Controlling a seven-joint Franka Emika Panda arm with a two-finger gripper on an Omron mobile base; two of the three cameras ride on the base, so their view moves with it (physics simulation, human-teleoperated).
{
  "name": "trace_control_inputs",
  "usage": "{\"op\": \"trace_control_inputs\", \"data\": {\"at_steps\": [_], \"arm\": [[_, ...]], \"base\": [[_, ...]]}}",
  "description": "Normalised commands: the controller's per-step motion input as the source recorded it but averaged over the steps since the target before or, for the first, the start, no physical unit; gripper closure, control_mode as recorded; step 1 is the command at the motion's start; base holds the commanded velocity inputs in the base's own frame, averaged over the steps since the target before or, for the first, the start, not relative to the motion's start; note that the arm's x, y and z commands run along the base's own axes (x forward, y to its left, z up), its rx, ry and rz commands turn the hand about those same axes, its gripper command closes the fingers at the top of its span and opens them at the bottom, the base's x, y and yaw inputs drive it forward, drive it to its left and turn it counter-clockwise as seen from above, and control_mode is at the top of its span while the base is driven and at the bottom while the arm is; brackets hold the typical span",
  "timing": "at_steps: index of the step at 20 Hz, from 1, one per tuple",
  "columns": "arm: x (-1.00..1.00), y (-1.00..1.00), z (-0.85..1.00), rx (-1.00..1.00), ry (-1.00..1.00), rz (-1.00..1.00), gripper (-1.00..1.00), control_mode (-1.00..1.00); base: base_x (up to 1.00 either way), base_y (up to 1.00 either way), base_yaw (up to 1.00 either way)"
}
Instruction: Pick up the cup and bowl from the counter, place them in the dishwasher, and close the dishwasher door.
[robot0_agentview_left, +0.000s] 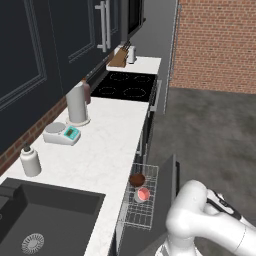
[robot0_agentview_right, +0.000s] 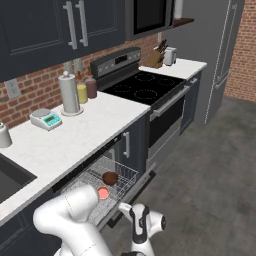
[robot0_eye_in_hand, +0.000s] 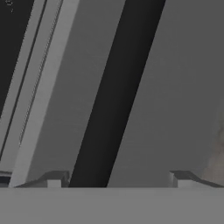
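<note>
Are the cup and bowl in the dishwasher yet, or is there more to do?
Both are already in. The cup and the bowl sit side by side in the pulled-out wire rack. Nothing is being carried: the tool is open and empty, close to a flat grey panel. Still left: the dishwasher door is open, so the rack likely needs pushing in and the door shutting.

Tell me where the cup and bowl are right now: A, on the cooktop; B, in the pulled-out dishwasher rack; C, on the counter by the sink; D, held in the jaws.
B: the cup and the bowl sit side by side in the wire rack of the open dishwasher, below the counter edge.
</note>
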Motion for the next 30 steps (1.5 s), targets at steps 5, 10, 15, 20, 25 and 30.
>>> {"op": "trace_control_inputs", "data": {"at_steps": [5, 10, 15, 20, 25, 30], "arm": [[-0.1, 1.0, -0.45, 0.15, 0.1, 0.07, -1.0, -1.0], [-0.15, 1.0, -0.46, 0.2, 0.06, 0.07, -1.0, -1.0], [-0.43, 1.0, -0.13, 0.35, 0.05, 0.12, -1.0, -1.0], [-0.5, 1.0, 0.07, 0.39, 0.23, 0.2, -1.0, -1.0], [-0.45, 1.0, -0.02, 0.29, 0.12, 0.14, -1.0, -1.0], [-0.25, 1.0, -0.17, 0.26, 0.07, 0.09, -1.0, -1.0]], "base": [[0.0, 0.0, 0.0], [0.0, 0.0, 0.0], [0.0, 0.0, 0.0], [0.0, 0.0, 0.0], [0.0, 0.0, 0.0], [0.0, 0.0, 0.0]]}}
